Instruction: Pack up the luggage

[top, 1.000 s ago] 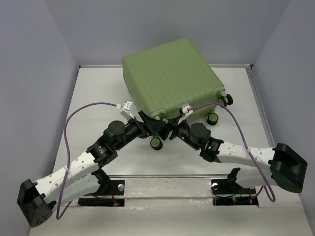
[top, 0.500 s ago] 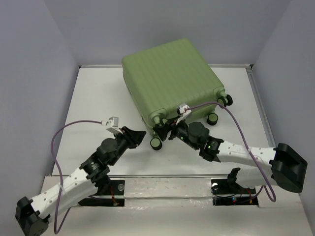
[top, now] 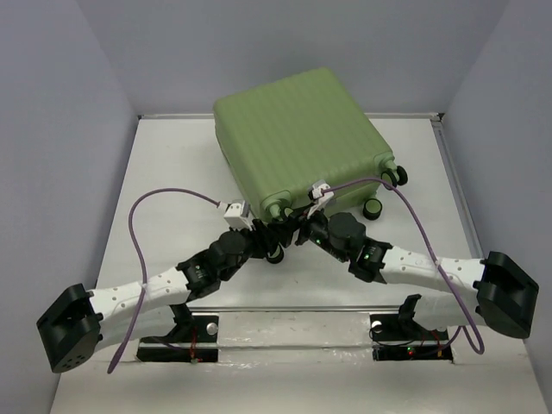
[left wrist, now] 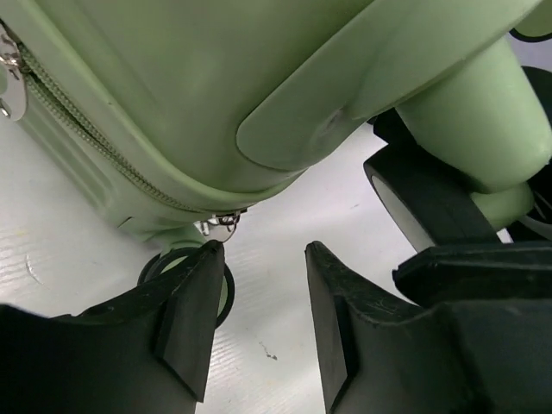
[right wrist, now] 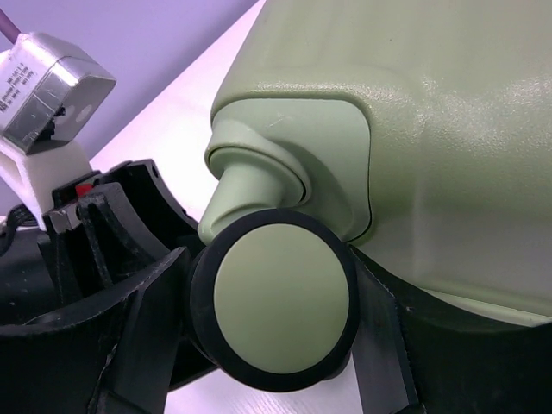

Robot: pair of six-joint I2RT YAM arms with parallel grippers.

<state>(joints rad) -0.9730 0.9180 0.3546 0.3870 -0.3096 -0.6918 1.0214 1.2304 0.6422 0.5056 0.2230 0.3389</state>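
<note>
Green luggage (top: pixel 297 142) flat, wheels (top: pixel 373 208) nearward — right tool (right wrist: pixel 267 341) clamps a caster (right wrist: pixel 280 297), left tool (left wrist: pixel 259 293) gapes empty.

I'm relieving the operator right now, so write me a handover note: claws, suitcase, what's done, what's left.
The left claw is open and empty, tips just below the zip pull.
The right claw is shut on a caster wheel at the near corner of the luggage.
The luggage lies flat on the table, shell closed.
Done: lid down. Left: likely taking the pull and running the zip; how far it is zipped cannot be told.
</note>
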